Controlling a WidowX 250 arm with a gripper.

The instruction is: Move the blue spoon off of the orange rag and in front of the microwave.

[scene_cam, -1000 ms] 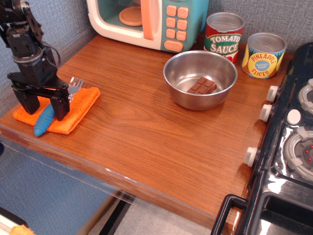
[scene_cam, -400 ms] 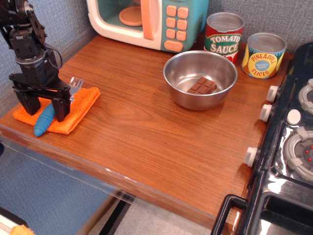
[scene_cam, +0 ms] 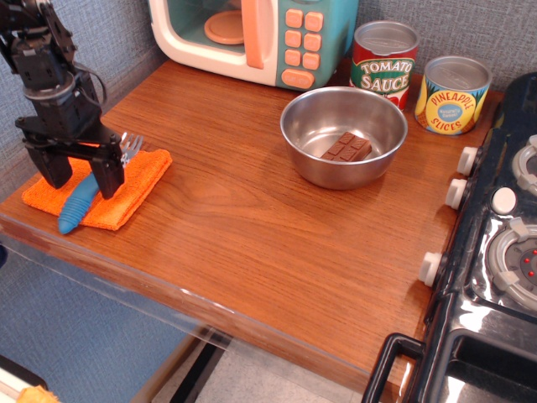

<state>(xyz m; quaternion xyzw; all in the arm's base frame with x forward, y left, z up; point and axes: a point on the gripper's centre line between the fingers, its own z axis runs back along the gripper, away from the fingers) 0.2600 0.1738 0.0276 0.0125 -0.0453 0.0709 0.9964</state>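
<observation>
The blue spoon (scene_cam: 75, 207) lies on the orange rag (scene_cam: 139, 178) at the table's front left, its silver tined head (scene_cam: 131, 145) pointing to the back right. My black gripper (scene_cam: 82, 178) stands over the spoon's middle, open, with one finger on each side of the blue handle. The fingers' tips are just above or at the rag; I cannot tell if they touch. The teal and cream microwave (scene_cam: 252, 34) stands at the back of the table, with bare wood in front of it.
A steel bowl (scene_cam: 295, 126) holding a chocolate bar (scene_cam: 346, 148) sits mid-right. A tomato sauce can (scene_cam: 383, 63) and a pineapple can (scene_cam: 452, 94) stand behind it. A toy stove (scene_cam: 503, 252) borders the right side. The table's front edge runs just below the rag.
The gripper has risen slightly and shifted a little toward the back, still open. The spoon and the rag have not moved.
</observation>
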